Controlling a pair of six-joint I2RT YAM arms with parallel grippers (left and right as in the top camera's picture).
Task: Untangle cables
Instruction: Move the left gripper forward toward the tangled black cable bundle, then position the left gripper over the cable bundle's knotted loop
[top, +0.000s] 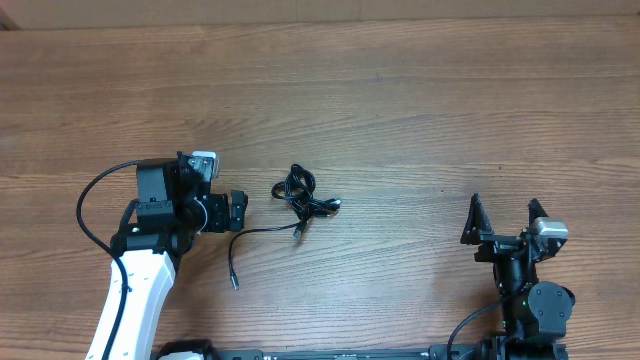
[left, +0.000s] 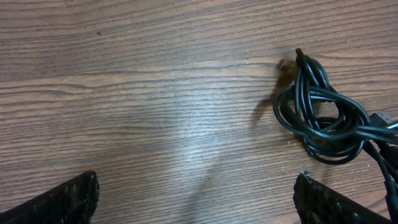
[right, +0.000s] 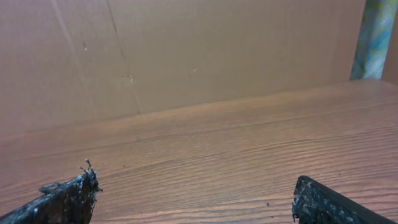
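A knotted clump of thin black cables (top: 301, 192) lies on the wooden table near the middle. One loose strand (top: 250, 238) runs from it down to the left and ends in a small plug. In the left wrist view the clump (left: 323, 118) is at the right, beyond the fingers. My left gripper (top: 238, 210) is open and empty, just left of the clump, with bare wood between its fingertips (left: 196, 199). My right gripper (top: 502, 222) is open and empty at the right, far from the cables, and its wrist view (right: 193, 193) shows only table and wall.
The wooden table (top: 420, 100) spreads wide around the cables. A brown cardboard wall (right: 186, 50) stands at the far edge in the right wrist view. A thick black arm wire (top: 85, 200) loops left of the left arm.
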